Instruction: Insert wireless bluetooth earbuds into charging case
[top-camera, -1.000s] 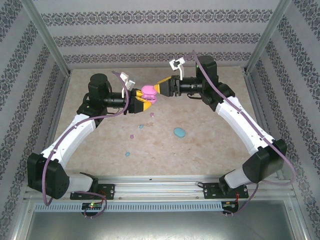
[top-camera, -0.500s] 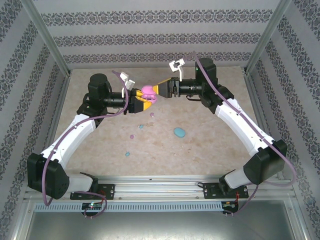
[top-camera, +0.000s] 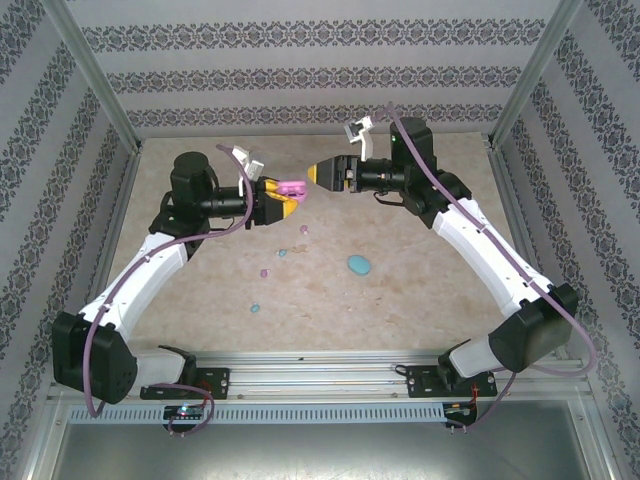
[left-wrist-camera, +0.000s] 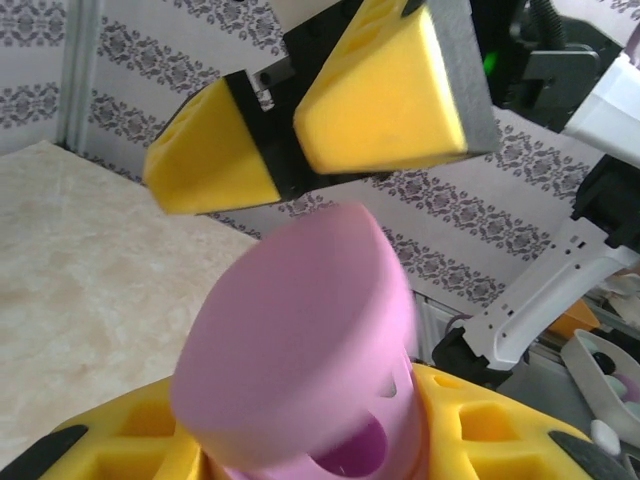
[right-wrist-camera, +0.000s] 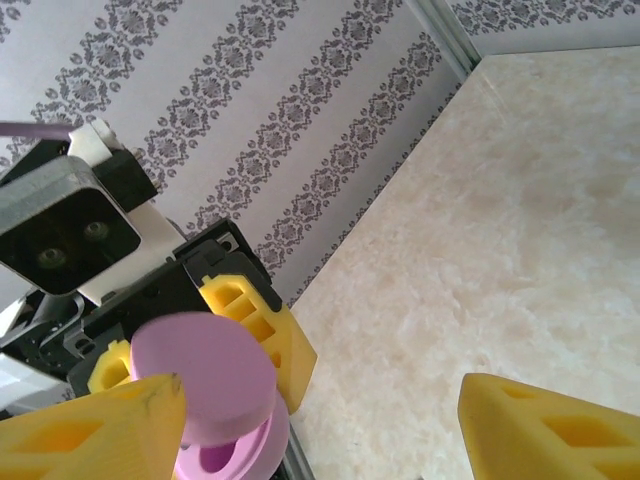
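Left arm (top-camera: 150, 265): it reaches from the near left corner toward the far middle of the table (top-camera: 400, 300).

Left gripper (top-camera: 283, 198): narrow, closed on the pink case and holding it up above the table. In the left wrist view its yellow fingers (left-wrist-camera: 480, 425) sit under the case on both sides.

Pink case (top-camera: 293, 187): oval and held in the air at the far middle, just left of the right gripper and apart from it. In the left wrist view the pink case (left-wrist-camera: 300, 340) has its lid tilted up a little over the base, and a darker purple hollow shows below. In the right wrist view the pink case (right-wrist-camera: 205, 375) sits between the yellow fingers of the left gripper (right-wrist-camera: 185, 345).

Earbuds: all four lie on the table, nearer than the held case, and none is inside a case.
- near light blue earbud (top-camera: 255, 308): the nearest one and the most to the left.
- pink-purple earbud (top-camera: 265, 271): a little farther back.
- far light blue earbud (top-camera: 283, 253): just right of it and farther back.
- fourth earbud (top-camera: 303, 230): the farthest and the most to the right, too small to tell the colour.

Right gripper (top-camera: 322, 173): wide open with nothing between the fingers, pointing left at the pink case. In the right wrist view its own gripper (right-wrist-camera: 320, 440) has the fingers far apart. The left wrist view shows the right gripper (left-wrist-camera: 285, 135) above the lid and not touching it.

Blue case (top-camera: 358, 265): a light blue oval lying on the table, right of the earbuds and well apart from both grippers.

Right arm (top-camera: 480, 240): it reaches from the near right corner toward the far middle.
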